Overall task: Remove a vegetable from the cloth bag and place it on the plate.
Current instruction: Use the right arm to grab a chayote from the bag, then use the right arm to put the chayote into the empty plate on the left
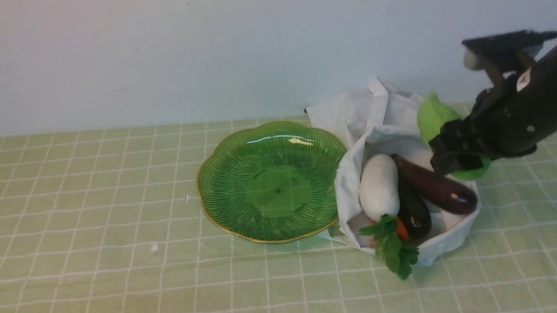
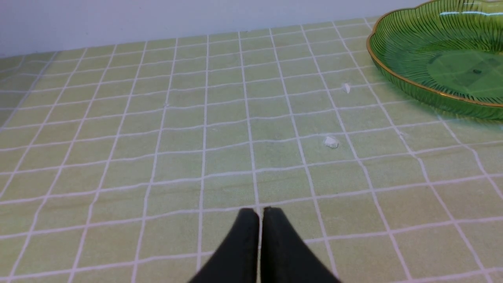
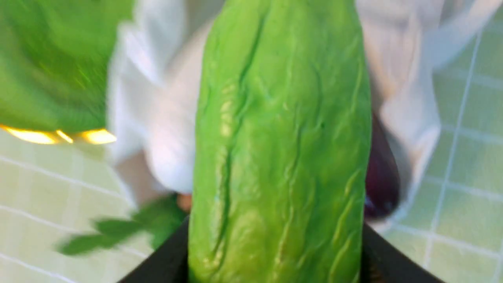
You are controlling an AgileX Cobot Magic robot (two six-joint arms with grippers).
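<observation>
My right gripper [image 1: 457, 151] is shut on the vegetable [image 1: 433, 114], a light green, wrinkled, cucumber-like piece held just above the far right side of the cloth bag [image 1: 377, 111]. In the right wrist view the vegetable [image 3: 283, 118] fills the middle, with a black finger against each of its sides at my right gripper [image 3: 275, 251]. The white bag [image 3: 165, 118] lies below it. The green glass plate [image 1: 267, 138] with a gold rim sits empty just left of the bag. My left gripper [image 2: 259, 214] is shut and holds nothing, low over the tablecloth; the plate [image 2: 416, 84] lies ahead to its right.
Inside the bag lie a white radish [image 1: 379, 184], a dark purple eggplant [image 1: 435, 185], a second dark vegetable [image 1: 415, 213] and an orange carrot with green leaves [image 1: 394, 248]. Small white scraps [image 1: 154, 249] lie on the green checked tablecloth left of the plate. A pale wall stands behind.
</observation>
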